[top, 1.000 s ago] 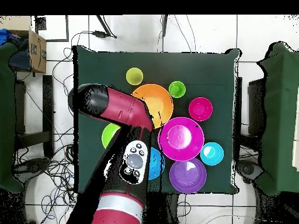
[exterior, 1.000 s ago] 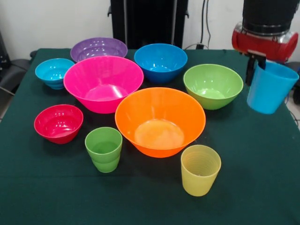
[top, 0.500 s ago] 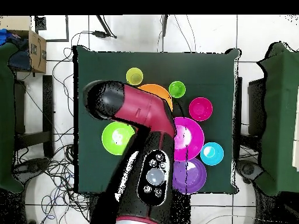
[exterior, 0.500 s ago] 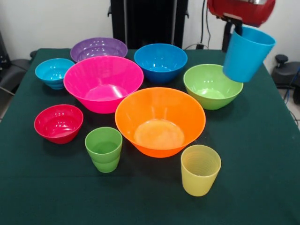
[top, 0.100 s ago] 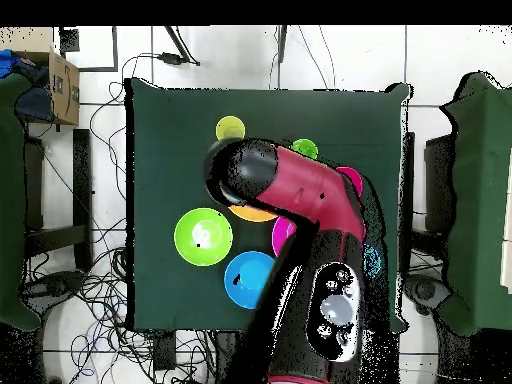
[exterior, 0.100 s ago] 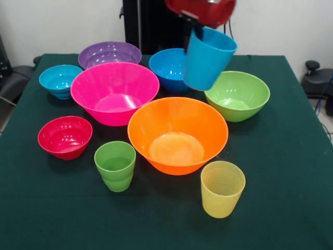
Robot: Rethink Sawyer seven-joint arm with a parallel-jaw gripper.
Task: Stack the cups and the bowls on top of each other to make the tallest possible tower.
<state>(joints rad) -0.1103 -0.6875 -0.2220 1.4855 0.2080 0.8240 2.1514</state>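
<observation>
My gripper [exterior, 0.100 s ago: 196, 26] comes down at the top of the front view, shut on the rim of the sky-blue cup [exterior, 0.100 s ago: 208, 58]. That cup hangs tilted in the air, in front of the blue bowl [exterior, 0.100 s ago: 167, 66] and above the far rim of the orange bowl [exterior, 0.100 s ago: 177, 135]. The green cup [exterior, 0.100 s ago: 115, 165] and the yellow cup [exterior, 0.100 s ago: 222, 188] stand upright near the front edge, apart from each other. No tower is in view. In the overhead view the arm [top, 0.100 s ago: 300, 200] hides the gripper and the held cup. The yellow cup [top, 0.100 s ago: 230, 128] shows there.
On the dark green table [exterior, 0.100 s ago: 291, 172] stand the pink bowl [exterior, 0.100 s ago: 114, 92], purple bowl [exterior, 0.100 s ago: 109, 53], teal bowl [exterior, 0.100 s ago: 60, 80], red bowl [exterior, 0.100 s ago: 65, 137] and green bowl [exterior, 0.100 s ago: 237, 95]. From overhead, the green bowl [top, 0.100 s ago: 203, 237] and blue bowl [top, 0.100 s ago: 249, 279] lie beside the arm.
The gripper has carried the blue cup leftward in the front view, from above the table's right edge to in front of the blue bowl, lifting it higher. Everything on the table stayed put.
</observation>
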